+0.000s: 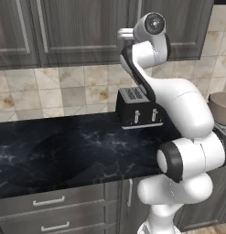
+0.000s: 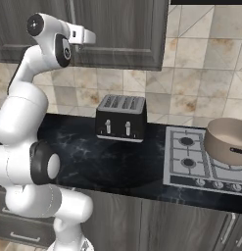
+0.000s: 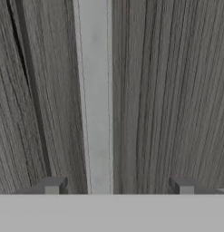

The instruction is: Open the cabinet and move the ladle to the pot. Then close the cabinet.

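Up close, jaws spread, cabinet (image 3: 168, 90) handle (image 3: 96, 99) between

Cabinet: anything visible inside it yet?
No. The cabinet door is shut, so its inside is hidden. The hand view shows its silver handle between the open gripper fingertips, ungrasped.

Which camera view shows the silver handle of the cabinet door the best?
The hand view: the silver handle runs up the frame, close and unblocked, between the open gripper fingertips. In the left base view it is a thin bar beside the arm. In the right base view the arm partly covers it.
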